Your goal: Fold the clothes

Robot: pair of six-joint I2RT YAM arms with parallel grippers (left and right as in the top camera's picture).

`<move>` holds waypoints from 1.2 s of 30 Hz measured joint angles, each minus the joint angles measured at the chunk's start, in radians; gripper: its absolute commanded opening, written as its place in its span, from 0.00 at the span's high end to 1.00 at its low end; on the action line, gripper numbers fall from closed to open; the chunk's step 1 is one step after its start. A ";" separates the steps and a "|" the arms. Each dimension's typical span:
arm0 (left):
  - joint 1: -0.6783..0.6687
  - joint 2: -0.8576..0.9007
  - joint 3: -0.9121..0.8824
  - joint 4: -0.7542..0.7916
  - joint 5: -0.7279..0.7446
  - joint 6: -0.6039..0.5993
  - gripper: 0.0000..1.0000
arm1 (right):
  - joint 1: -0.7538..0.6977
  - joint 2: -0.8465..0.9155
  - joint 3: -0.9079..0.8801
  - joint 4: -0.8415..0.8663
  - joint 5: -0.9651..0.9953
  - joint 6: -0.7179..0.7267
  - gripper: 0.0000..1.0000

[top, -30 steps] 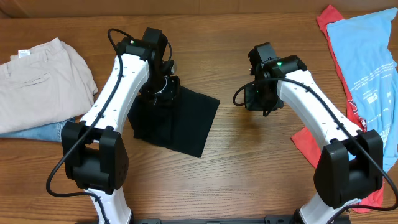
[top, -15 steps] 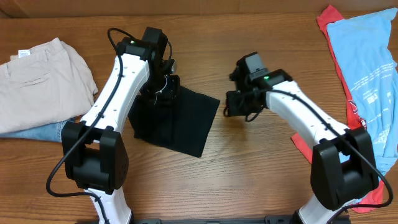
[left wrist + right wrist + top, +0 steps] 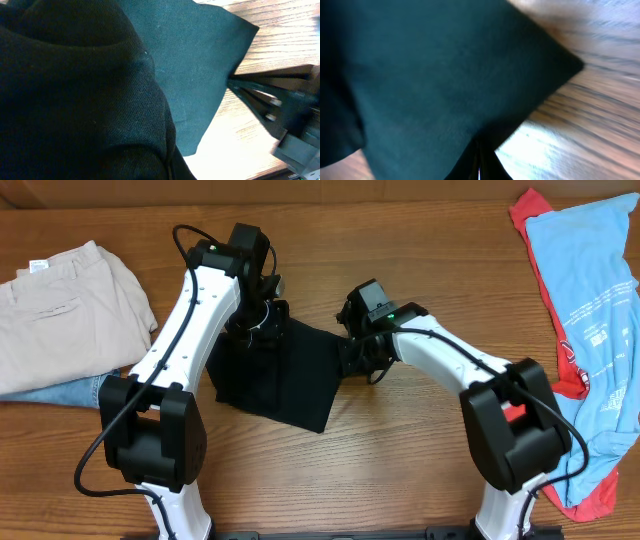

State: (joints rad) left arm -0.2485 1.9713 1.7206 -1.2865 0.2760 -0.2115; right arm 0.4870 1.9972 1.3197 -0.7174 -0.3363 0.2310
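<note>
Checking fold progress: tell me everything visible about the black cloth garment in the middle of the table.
The plain black folded cloth garment lies as a skewed rectangle on the wooden table, its left part held up, matte woven fabric. The left gripper is shut on its bunched upper-left part; the closed right gripper meets its right edge.

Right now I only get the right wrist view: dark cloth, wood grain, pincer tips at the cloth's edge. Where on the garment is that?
Observer: From overhead, the right pincer is at the right-hand corner of the black shirt, which is folded into a rectangle.
Operator: And the other side?
Observer: The left pincer is shut on the shirt's far edge, with cloth bunched beneath it.
Operator: Anything else waiting to be folded?
Observer: A light-blue shirt lies over a red shirt at the right edge, and a beige garment lies at the left.
</note>
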 measured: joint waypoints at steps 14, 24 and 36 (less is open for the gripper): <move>-0.063 0.000 0.000 0.002 0.072 0.000 0.96 | -0.001 0.035 0.000 0.014 -0.022 0.004 0.96; -0.100 0.000 0.000 0.008 0.080 -0.020 0.90 | -0.001 0.035 0.000 0.015 -0.022 0.005 0.96; -0.140 0.000 0.000 0.008 0.075 -0.026 0.73 | -0.001 0.035 0.000 0.014 -0.024 0.004 0.96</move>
State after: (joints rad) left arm -0.3889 1.9713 1.7206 -1.2781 0.3511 -0.2379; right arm 0.4862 2.0319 1.3201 -0.7033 -0.3599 0.2348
